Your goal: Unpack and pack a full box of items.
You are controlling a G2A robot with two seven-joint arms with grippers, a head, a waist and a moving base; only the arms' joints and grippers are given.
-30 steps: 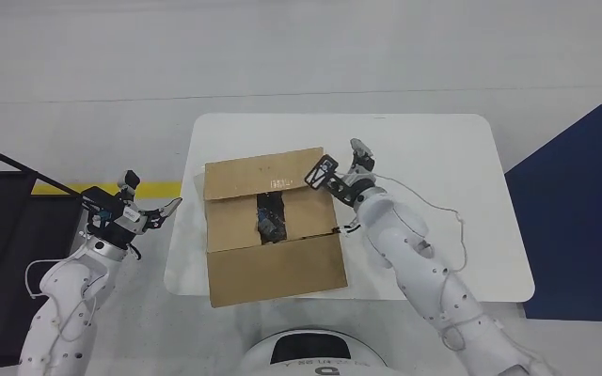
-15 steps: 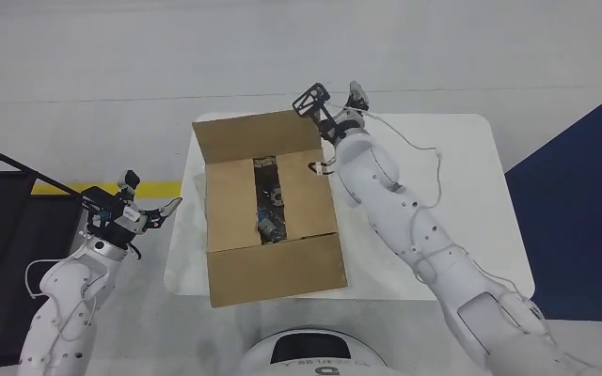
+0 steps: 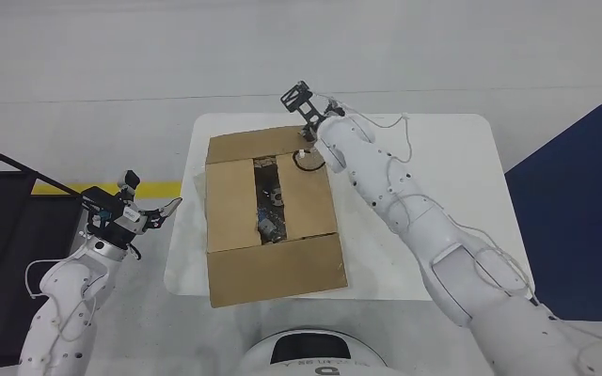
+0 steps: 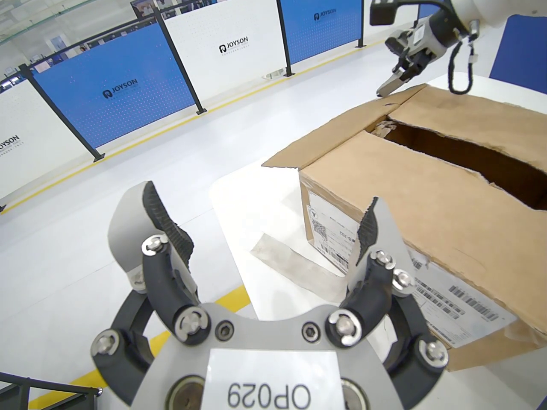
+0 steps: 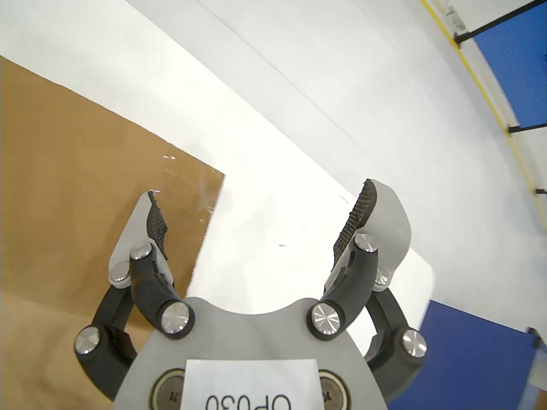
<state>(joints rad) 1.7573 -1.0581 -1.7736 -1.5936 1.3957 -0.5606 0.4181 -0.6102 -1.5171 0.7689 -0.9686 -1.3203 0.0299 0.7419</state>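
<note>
The right arm had swung from the desk's middle across to the far edge of the brown corrugated cardboard box; with it the box's far flap had lifted off the top and folded back toward the desk's far edge. The left arm had not shifted.

The box sat on the left half of the white rounded-corner desk, reaching from near the far edge to the near edge. Its two long flaps lay almost flat, with a dark slot between them where small dark items showed.

The right pincer stood spread at the far flap's free edge, one finger over the cardboard, the other over bare desk, gripping nothing. The left pincer hung off the desk's left edge, well apart from the box, likewise spread and empty.

The step in hand looked like opening the flaps for unpacking. It would go best by pressing the far flap well past its crease so that it does not spring back, pushing gently enough not to slide the box. The long flaps probably want folding outward next, before anything is lifted through that narrow slot.
</note>
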